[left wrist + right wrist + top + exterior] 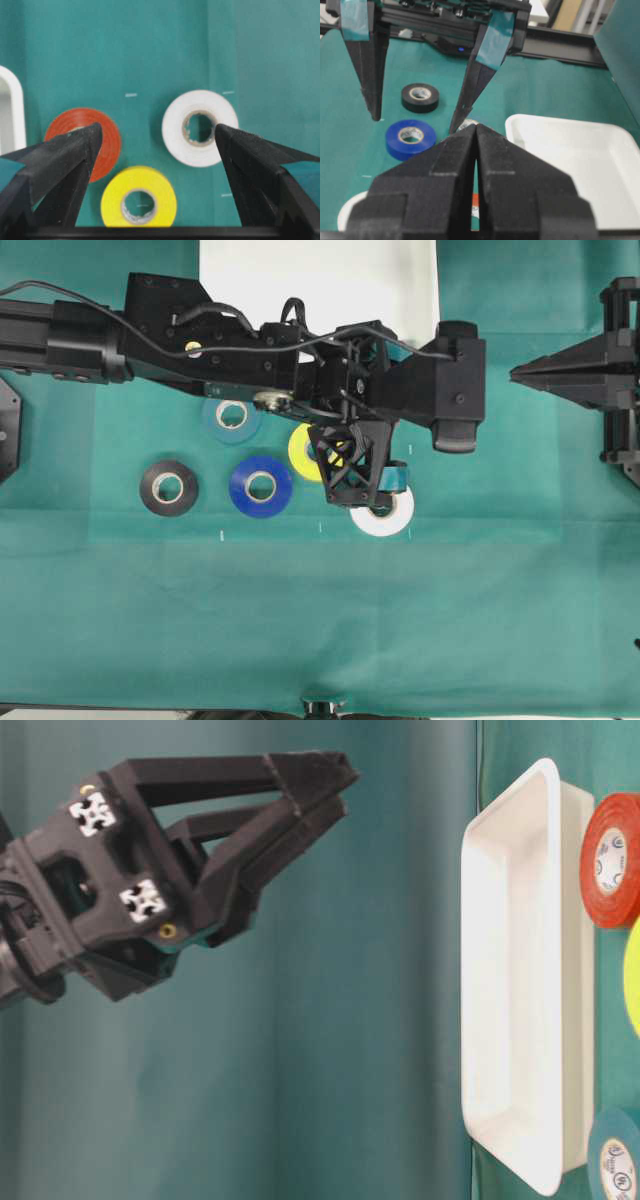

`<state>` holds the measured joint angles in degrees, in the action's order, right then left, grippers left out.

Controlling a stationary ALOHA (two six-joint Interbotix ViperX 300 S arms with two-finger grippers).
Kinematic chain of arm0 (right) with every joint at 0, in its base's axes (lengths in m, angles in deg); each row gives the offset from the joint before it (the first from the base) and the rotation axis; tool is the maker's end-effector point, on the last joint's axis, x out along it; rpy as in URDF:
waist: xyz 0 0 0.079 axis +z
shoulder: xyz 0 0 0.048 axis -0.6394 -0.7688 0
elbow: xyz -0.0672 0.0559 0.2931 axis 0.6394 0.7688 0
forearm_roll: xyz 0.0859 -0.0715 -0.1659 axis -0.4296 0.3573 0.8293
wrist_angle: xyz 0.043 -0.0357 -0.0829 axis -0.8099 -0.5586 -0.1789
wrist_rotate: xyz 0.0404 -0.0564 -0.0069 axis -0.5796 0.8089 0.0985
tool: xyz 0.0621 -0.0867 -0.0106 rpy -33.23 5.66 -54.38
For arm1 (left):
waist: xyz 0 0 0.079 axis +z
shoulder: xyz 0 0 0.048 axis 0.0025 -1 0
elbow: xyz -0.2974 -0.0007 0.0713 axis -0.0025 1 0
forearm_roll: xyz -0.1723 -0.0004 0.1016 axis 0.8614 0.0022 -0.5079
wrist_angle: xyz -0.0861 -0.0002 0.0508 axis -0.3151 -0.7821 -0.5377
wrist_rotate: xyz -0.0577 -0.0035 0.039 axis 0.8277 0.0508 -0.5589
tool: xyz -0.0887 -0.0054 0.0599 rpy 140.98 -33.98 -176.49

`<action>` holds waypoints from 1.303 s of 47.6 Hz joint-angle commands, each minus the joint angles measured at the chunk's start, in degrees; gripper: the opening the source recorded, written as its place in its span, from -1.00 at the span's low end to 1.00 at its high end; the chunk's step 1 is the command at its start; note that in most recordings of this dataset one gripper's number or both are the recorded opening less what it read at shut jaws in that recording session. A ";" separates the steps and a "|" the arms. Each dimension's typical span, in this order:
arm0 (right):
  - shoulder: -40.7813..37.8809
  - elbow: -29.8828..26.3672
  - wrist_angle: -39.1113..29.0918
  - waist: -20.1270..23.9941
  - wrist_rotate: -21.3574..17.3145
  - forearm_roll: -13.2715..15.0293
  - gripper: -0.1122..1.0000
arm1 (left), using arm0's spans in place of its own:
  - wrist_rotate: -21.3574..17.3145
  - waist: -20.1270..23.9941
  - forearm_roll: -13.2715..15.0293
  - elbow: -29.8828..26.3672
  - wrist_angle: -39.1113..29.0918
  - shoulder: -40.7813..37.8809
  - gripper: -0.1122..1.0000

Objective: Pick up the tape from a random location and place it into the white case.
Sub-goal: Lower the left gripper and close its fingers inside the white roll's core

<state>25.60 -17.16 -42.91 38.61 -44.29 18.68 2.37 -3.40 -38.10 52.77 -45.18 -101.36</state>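
Observation:
The white tape lies flat on the green cloth, partly under my left gripper. In the left wrist view the tape sits just inside the right fingertip, and the jaws stand wide open above the cloth and hold nothing. The white case lies at the back centre; it also shows in the table-level view and the right wrist view. My right gripper is shut and empty, hovering at the right, away from the rolls.
A yellow roll and an orange-red roll lie close beside the tape. A blue roll, a black roll and a light blue roll lie further left. The left arm spans the back of the table.

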 commanded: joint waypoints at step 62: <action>-1.05 -1.32 0.26 0.00 0.00 -0.09 -0.80 | 4.92 -1.41 -0.18 8.09 11.51 -8.26 0.97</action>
<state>24.81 -17.16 -42.91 38.61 -44.29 18.68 7.21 -4.45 -38.18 61.47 -34.19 -110.24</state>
